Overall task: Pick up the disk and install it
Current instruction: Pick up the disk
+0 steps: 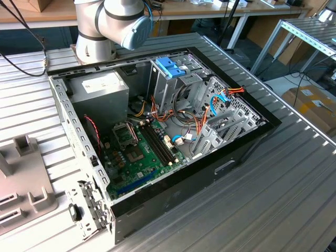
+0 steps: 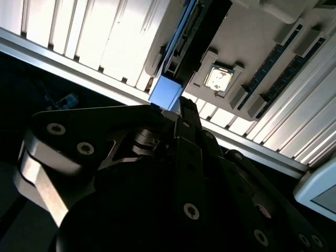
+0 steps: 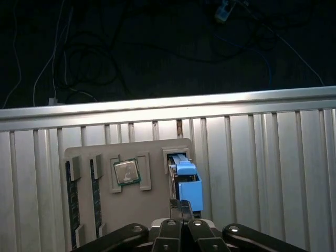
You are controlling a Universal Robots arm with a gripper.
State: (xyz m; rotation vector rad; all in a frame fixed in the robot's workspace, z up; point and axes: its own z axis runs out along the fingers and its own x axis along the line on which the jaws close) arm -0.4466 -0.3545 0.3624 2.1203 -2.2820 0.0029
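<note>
1. The black robot hand [image 3: 181, 206] hangs right over a beige plastic tray [image 3: 147, 207]. The tray lies on the ribbed silver metal desk [image 3: 262, 173].
2. The flat silver-grey disk with the light-blue plastic frame [image 3: 190, 191] stands on its thin edge in a slot of that tray. I think it stands this way so a thin edge points up and is easy to pinch.
3. The two fingers of the hand [image 2: 180, 107] are pressed close together. In both wrist views their tips do not pinch the blue frame of the disk [image 2: 167, 90]. I cannot tell if they touch it or are clear of it.
4. The tray also holds a small square silver chip [image 3: 126, 172] and two long dark memory sticks [image 3: 71, 202]. Each sits in its own nook, which seems to stop it from sliding.
5. In the exterior view the tray [image 1: 31, 194] is at the lower left of the frame. Just beside it, in the middle, a big black computer case [image 1: 231, 163] lies open on the desk [image 1: 273, 199], so parts can go in from above.
6. A tall metal cage with a blue plastic top [image 1: 170, 68] stands inside the case, in the upper middle. It looks like the home for the disk. The disk is not in it yet.
</note>
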